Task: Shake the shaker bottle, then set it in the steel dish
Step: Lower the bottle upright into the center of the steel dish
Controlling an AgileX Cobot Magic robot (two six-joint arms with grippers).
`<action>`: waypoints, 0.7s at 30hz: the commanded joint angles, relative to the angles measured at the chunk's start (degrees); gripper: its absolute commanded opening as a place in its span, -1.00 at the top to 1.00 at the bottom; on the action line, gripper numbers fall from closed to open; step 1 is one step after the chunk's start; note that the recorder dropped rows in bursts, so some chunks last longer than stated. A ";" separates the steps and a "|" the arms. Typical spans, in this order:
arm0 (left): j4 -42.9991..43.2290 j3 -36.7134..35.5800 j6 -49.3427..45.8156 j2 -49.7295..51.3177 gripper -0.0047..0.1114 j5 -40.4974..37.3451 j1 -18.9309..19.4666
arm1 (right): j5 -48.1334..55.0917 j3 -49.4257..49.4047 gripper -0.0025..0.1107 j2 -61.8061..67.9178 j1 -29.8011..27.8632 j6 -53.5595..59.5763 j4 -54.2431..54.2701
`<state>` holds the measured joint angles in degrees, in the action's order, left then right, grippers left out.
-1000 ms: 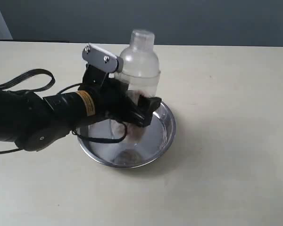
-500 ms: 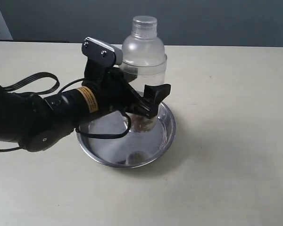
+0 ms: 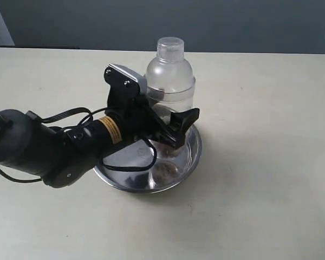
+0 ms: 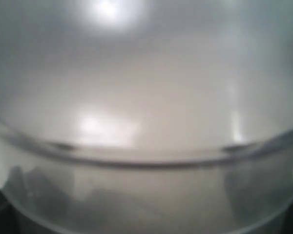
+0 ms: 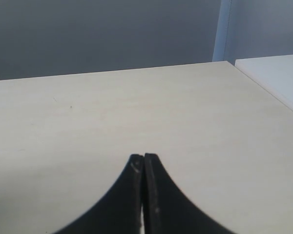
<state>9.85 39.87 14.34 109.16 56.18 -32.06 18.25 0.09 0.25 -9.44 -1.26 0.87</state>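
Shaker bottle [image 3: 170,81]: upright, low inside the steel dish [image 3: 194,154]; couldn't tell if it touched bottom.
Left claw [image 3: 172,125]: clamped round its lower body.
Right claw [image 5: 144,168]: pinched shut, off over the tabletop [image 5: 185,107].
Tip: I'd lower it straight, seat it flat, then release.

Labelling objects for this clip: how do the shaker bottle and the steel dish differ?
The shaker bottle is clear plastic; the steel dish is shiny metal. The bottle stands tall and narrow; the dish is shallow and much wider. The left gripper clamps the bottle; nothing grips the dish. Both are round.
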 commanded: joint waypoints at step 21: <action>-4.72 -1.02 -2.53 3.60 0.91 3.41 3.37 | -0.65 -0.09 0.97 -0.25 0.24 0.11 -0.09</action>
<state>4.72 38.91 11.06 112.52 57.10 -28.85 18.25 0.09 0.25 -9.44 -1.26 0.87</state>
